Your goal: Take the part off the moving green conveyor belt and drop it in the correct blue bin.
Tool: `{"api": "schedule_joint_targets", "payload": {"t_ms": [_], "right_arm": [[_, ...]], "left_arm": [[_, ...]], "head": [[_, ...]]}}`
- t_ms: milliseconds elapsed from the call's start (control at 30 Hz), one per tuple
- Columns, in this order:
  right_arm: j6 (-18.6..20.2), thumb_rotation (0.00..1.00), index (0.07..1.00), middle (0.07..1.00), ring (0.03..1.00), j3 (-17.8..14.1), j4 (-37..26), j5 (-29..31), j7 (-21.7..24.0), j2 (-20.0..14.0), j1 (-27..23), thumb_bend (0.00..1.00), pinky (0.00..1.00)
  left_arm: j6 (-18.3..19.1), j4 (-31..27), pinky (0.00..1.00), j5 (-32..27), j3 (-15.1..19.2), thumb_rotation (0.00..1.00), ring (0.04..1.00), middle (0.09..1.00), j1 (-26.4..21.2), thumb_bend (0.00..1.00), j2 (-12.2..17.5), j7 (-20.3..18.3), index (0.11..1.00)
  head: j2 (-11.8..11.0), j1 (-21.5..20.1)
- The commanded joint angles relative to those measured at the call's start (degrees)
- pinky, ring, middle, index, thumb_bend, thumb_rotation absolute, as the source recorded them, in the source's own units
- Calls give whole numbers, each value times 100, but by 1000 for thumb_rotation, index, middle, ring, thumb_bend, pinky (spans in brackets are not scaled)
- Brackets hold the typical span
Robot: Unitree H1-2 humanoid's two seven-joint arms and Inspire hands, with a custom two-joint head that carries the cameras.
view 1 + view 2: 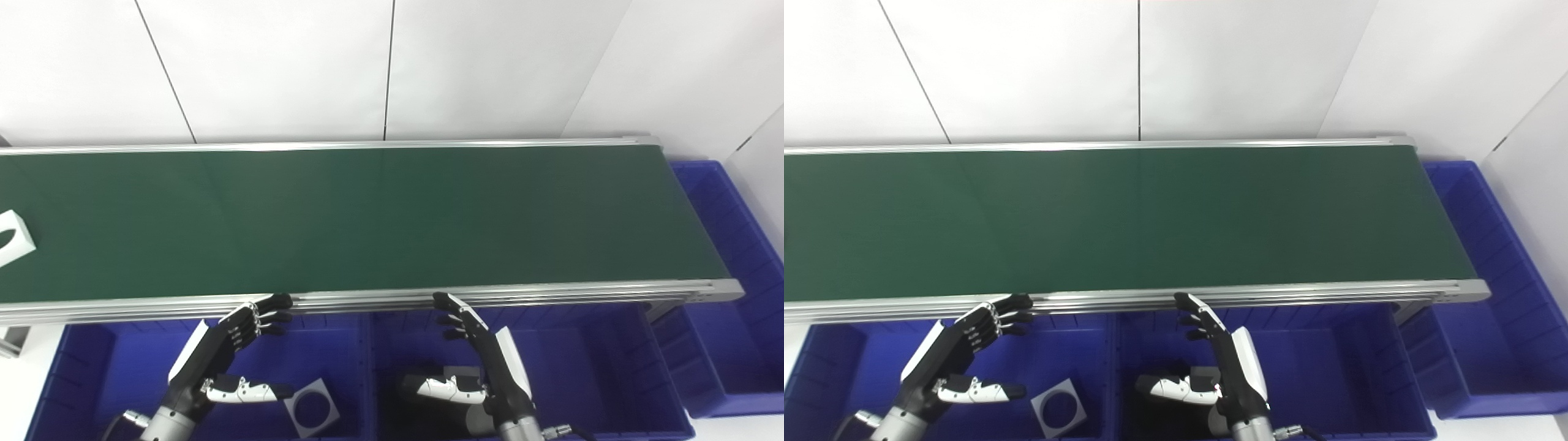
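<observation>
A white block part with a round hole (11, 237) lies on the green conveyor belt (367, 220) at the far left edge, half cut off; it is out of the right eye view. My left hand (229, 352) is open and empty, held over the left blue bin (86, 367) just below the belt's front rail. My right hand (478, 361) is open and empty over the middle blue bin (582, 361), fingertips near the rail. Both hands are far to the right of the part.
A grey square plate with a round hole (312, 407) lies in the left bin. A grey part (456, 375) lies in the middle bin under my right hand. Another blue bin (735, 294) stands past the belt's right end. White wall panels rise behind.
</observation>
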Motion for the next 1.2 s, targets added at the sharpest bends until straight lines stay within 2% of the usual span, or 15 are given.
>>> {"api": "schedule_joint_targets", "payload": {"t_ms": [0, 67, 267, 667, 767, 833, 867, 900, 933, 967, 1167], "right_arm": [[-417, 333, 844, 821, 764, -22, -122, 105, 18, -51, 4, 903, 727], [-457, 328, 840, 818, 759, -24, -112, 135, 9, -97, 3, 902, 696], [-401, 341, 845, 811, 752, -42, -139, 126, 19, -186, 8, 914, 739], [-475, 318, 836, 812, 752, -46, -100, 221, 20, -234, -4, 905, 708], [-559, 313, 836, 811, 755, -52, -19, 262, 15, -241, -12, 901, 719], [-615, 304, 836, 811, 757, -69, 73, 297, 13, -248, -15, 903, 720], [-659, 290, 837, 816, 761, -78, 126, 319, 10, -253, -19, 901, 712], [-713, 286, 838, 816, 763, -86, 185, 308, -5, -268, -22, 897, 709], [-753, 287, 839, 814, 762, -92, 227, 297, -16, -279, -25, 894, 708], [-809, 287, 839, 814, 762, -101, 268, 303, -23, -291, -27, 894, 708], [-1139, 274, 840, 817, 761, -194, 496, 431, -12, -346, -9, 889, 695]], "left_arm": [[-121, -178, 707, 106, -22, 133, 767, 830, -18, 901, -58, 120, 787], [-153, -179, 707, 166, -52, 138, 766, 830, -17, 898, -78, 157, 787], [-54, -221, 720, 183, -128, 148, 777, 837, -4, 896, -120, 165, 798], [-140, -173, 712, 360, -181, 153, 771, 835, -14, 889, -191, 280, 799], [-151, -158, 707, 404, -195, 152, 770, 838, -6, 892, -207, 311, 796], [-222, -64, 704, 431, -218, 155, 770, 837, -14, 890, -231, 330, 796], [-255, -13, 697, 440, -232, 153, 767, 833, -22, 882, -240, 340, 797], [-273, 41, 696, 484, -254, 156, 767, 831, -32, 880, -246, 362, 797], [-281, 77, 697, 519, -270, 161, 768, 830, -39, 881, -249, 381, 797], [-281, 109, 697, 520, -287, 161, 768, 830, -43, 881, -260, 389, 797], [-281, 177, 691, 488, -347, 118, 765, 815, -35, 909, -330, 417, 780]], "head": [[-7, 88], [-24, 191], [-49, 338], [-114, 492], [-253, 688], [-503, 1000], [-533, 1032], [-698, 1218], [-723, 1248], [-853, 1421], [-1126, 1769]]}}
